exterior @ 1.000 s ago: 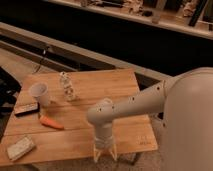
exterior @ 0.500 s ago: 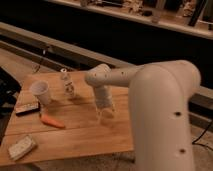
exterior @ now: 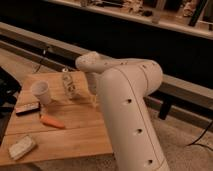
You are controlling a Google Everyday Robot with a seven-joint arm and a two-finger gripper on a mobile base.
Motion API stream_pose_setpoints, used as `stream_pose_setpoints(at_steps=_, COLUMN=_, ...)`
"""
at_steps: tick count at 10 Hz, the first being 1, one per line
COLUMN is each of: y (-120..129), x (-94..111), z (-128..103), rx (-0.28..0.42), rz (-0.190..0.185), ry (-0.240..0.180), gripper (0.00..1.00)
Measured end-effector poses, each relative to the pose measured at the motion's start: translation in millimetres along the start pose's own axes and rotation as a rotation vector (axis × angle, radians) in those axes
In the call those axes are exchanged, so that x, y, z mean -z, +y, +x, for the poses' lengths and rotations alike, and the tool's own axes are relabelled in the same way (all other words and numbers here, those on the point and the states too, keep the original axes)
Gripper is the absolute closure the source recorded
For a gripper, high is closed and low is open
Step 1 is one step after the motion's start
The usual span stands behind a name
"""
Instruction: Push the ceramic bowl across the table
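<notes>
So in the last second the big white robot arm has swung a long way. It was hanging over the near edge of the light-brown wooden plank table, then over the middle. Now its gripper is down low over the far half, just beside the small clear bottle-like thing. I honestly can't tell whether the gripper is spread or closed; from here it's just a pale tip under the wrist. The annoying part is that I can't spot the dark maroon ceramic bowl anywhere on the visible tabletop. If it's on the table at all, my guess is it's behind the arm, which now blocks the whole right side. The other stuff looks like it's where it was, so nothing seems to have been pushed yet:
- the white paper cup
- the orange carrot
- the flat dark object by the left edge
- the pale block at the near corner

To me this is still the approach.
</notes>
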Motion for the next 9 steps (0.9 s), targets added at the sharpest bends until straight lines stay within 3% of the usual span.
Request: stream_pose_setpoints(at_steps=9, y=-1.2, x=0.0, z=0.3, rx=-0.002, rz=-0.001, ry=0.000, gripper=0.35)
